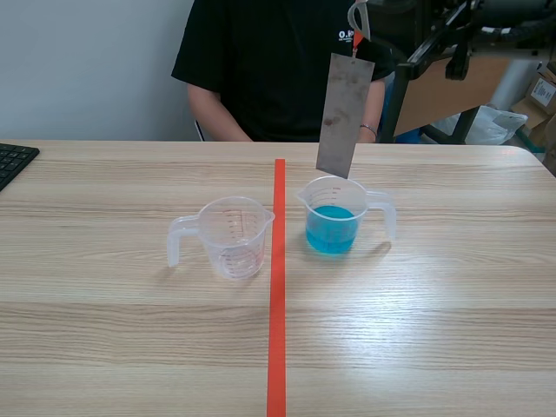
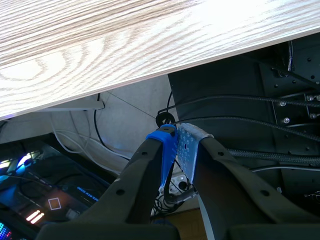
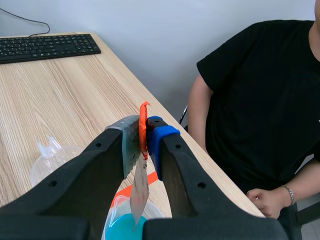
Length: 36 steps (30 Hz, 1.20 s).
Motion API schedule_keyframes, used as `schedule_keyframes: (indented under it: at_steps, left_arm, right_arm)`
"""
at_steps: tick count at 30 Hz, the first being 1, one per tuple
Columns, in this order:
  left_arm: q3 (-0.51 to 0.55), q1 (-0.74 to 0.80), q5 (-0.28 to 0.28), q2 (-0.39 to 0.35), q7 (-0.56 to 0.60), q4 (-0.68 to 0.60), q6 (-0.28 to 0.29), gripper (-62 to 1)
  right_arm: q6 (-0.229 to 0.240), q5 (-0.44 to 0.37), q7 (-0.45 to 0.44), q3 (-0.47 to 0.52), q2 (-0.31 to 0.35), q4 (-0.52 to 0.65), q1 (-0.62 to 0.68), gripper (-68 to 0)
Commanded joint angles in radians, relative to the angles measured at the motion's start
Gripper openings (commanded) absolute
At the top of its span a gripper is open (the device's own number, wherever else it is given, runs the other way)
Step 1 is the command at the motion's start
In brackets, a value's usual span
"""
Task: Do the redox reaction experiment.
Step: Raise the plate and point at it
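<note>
Pale wood surface (image 1: pixel 434 347) ran away from where I stood, split by a red tape line (image 1: pixel 276 347). Nearest and lowest, the left gripper (image 2: pixel 180 140) hung below the surface's near edge, its fingers clenched together on nothing. It looked parked there to keep out of the way.

Just left of the line stood an empty jug (image 1: pixel 230 236), handle turned outward, probably kept in reserve. Just right of the line stood the blue jug (image 1: pixel 334 221), partly filled with blue liquid (image 1: pixel 330 233), its handle also outward, so nothing crowded its open mouth.

Directly over that mouth hung the strip (image 1: pixel 345 113), a dull grey metal plate, near upright with a slight tilt. The right gripper (image 3: pixel 145 135) was clamped on the orange tab (image 3: pixel 143 120) at the strip's top. I took it that gripping so high left the whole metal length free to go into the liquid. Its lower edge sat about level with the rim and seemed not yet dipped, though I could not be sure.

Beyond, a person (image 1: pixel 261 61) in a black shirt sat at the far side, and a keyboard (image 1: pixel 13 161) lay well off to the left.
</note>
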<state>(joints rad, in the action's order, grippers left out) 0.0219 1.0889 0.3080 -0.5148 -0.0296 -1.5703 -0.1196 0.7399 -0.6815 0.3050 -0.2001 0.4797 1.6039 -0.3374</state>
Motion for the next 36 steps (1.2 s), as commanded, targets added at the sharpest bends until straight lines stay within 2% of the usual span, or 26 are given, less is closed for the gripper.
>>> schedule_keyframes:
  at_steps: [1,14,19,21,24,28,33,36]
  left_arm:
    - [0.001,0.011,0.003,-0.005,0.01,-0.006,0.002,-56.0]
    - [0.001,0.011,0.002,-0.006,0.032,-0.006,0.002,-56.0]
    - [0.001,0.01,0.003,-0.098,0.154,-0.019,0.005,-56.0]
    - [0.001,0.0,0.003,-0.158,0.202,-0.029,0.038,-56.0]
    - [0.001,-0.053,0.004,-0.255,0.22,-0.035,0.122,-56.0]
    - [0.001,-0.168,0.043,-0.359,0.221,-0.035,0.226,-56.0]
    - [-0.001,-0.338,0.074,-0.437,0.224,-0.057,0.343,-56.0]
    - [-0.025,-0.455,0.079,-0.459,0.224,-0.08,0.39,-56.0]
  right_arm:
    - [0.006,-0.012,-0.011,0.012,0.016,0.012,-0.023,-65.8]
    - [0.006,-0.011,-0.011,0.012,0.016,0.012,-0.023,-65.8]
    - [0.006,-0.011,-0.007,0.012,0.016,0.012,-0.023,-65.8]
    - [0.006,-0.011,-0.007,0.012,0.016,0.012,-0.022,-65.8]
    - [0.006,-0.011,-0.007,0.012,0.016,0.012,-0.022,-65.8]
    - [0.006,-0.011,-0.007,0.012,0.016,0.012,-0.022,-65.8]
    - [0.006,-0.011,-0.007,0.012,0.016,0.012,-0.022,-65.8]
    - [0.006,-0.011,-0.007,0.012,0.016,0.012,-0.022,-65.8]
